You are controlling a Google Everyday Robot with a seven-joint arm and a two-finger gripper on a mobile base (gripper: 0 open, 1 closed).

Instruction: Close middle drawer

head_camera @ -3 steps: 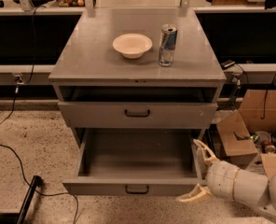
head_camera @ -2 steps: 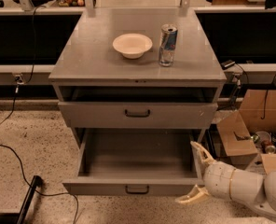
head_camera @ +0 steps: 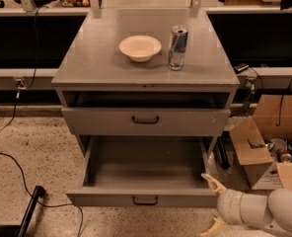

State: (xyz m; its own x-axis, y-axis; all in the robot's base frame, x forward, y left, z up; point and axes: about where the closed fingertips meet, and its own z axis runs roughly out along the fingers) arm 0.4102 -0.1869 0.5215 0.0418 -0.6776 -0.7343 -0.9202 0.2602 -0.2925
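Note:
The middle drawer point(head_camera: 145, 199) is pulled far out of the grey cabinet. It has a low flat front with a small black handle, and its inside is empty. My gripper point(head_camera: 210, 205) is at the right end of that drawer's front, low in the view. Its two pale fingers are spread, one point(head_camera: 212, 182) by the drawer's front right corner and one point(head_camera: 211, 227) below it. It holds nothing. The uppermost drawer point(head_camera: 145, 120) above stands slightly out. The lowest drawer is hidden under the open one.
A white bowl point(head_camera: 140, 48) and a drink can point(head_camera: 177, 47) stand on the cabinet top point(head_camera: 91, 63). Open cardboard boxes point(head_camera: 264, 147) sit on the floor to the right. A black cable and a black bar point(head_camera: 30, 209) lie on the floor to the left.
My gripper has moved lower in the view beside the drawer's right front corner. The drawer, bowl and can have not moved.

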